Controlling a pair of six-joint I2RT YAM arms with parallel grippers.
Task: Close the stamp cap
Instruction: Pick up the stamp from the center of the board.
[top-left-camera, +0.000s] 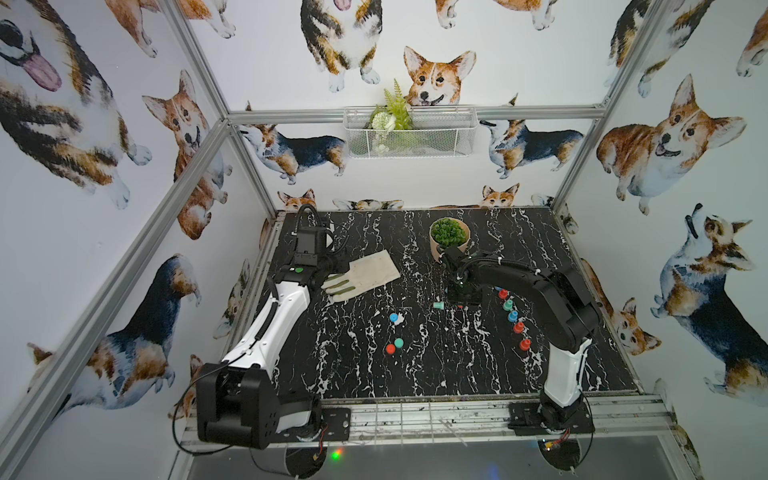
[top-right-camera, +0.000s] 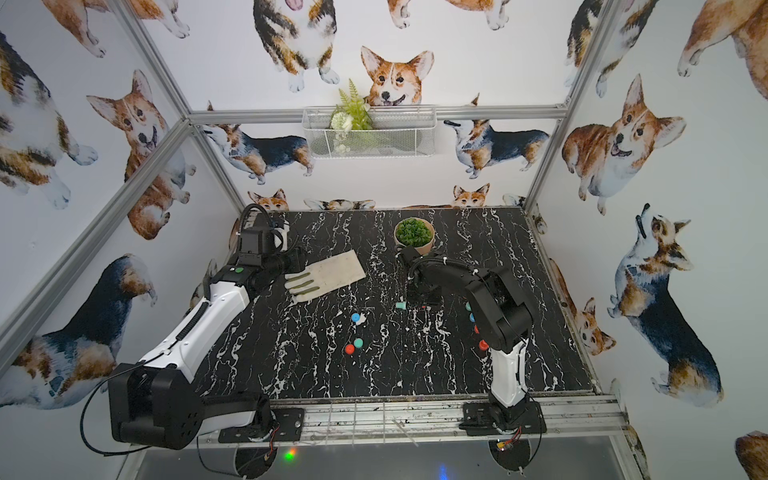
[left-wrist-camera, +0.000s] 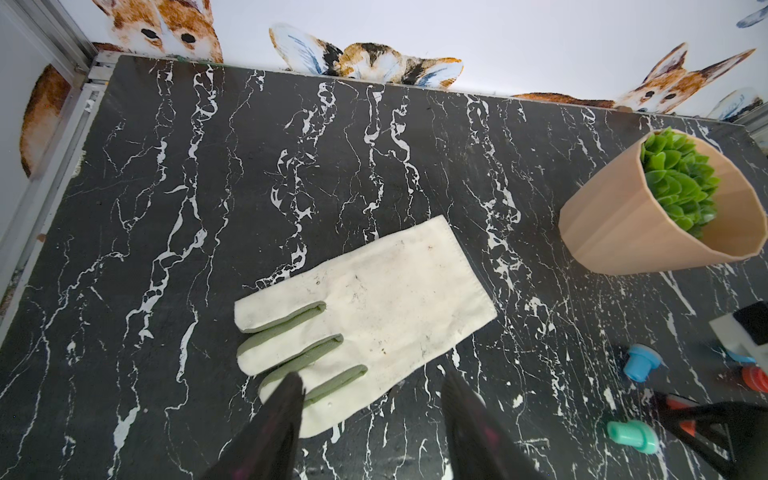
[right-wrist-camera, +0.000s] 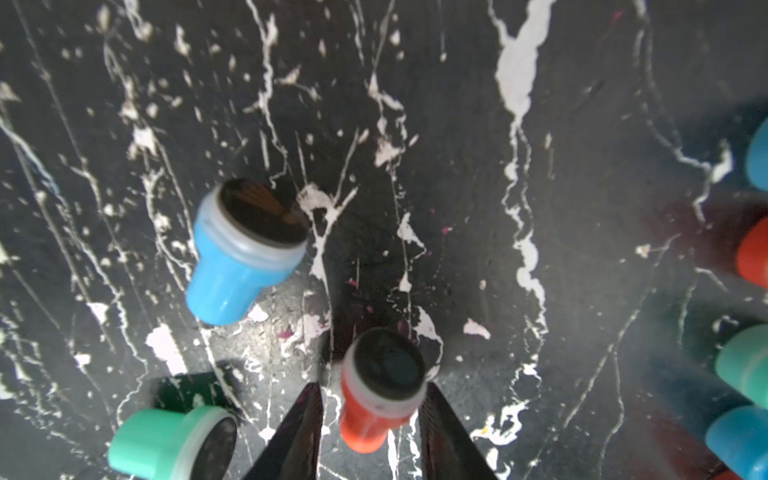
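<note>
Red stamp (right-wrist-camera: 380, 386) uncapped, right wrist view

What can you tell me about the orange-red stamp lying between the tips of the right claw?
The orange-red stamp is a small plastic piece: a narrow handle end widens to a pale grey collar around a round, dark stamping face, which is bare, with no cap on it. It appears to lie on its side on the black marble table. The right claw straddles it, jaws apart. A sliver of table shows beside one finger, so it does not look gripped.
</note>
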